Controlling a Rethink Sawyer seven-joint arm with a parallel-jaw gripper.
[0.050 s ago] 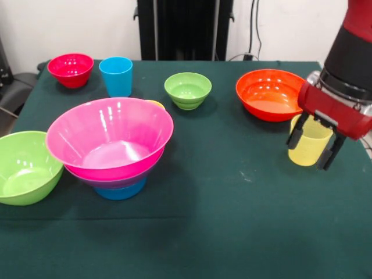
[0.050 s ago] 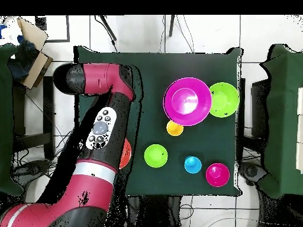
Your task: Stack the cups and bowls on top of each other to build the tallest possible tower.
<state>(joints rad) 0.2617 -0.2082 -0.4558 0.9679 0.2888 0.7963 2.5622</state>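
A: Three bowls are being seen nested nearest the camera: the big pink bowl (image 1: 110, 138) is sitting in the purple bowl (image 1: 110, 179), and both are being carried by the mid blue bowl (image 1: 120, 190) on the bench (image 1: 232, 221). That is the tower so far.

B: And beside it?

A: The big lime green bowl (image 1: 24, 167) is lying just to the left, close to the tower. An orange-yellow cup (image 1: 156, 104) is partly being hidden behind the pink rim.

B: The end effector?

A: At the right, the end effector (image 1: 311, 145) is being held around the pale yellow cup (image 1: 309, 142), a finger standing at each side.

B: Farther back?

A: The orange bowl (image 1: 270, 94), small green bowl (image 1: 187, 90), sky blue cup (image 1: 116, 76) and small red bowl (image 1: 70, 70) are being kept apart in a row.
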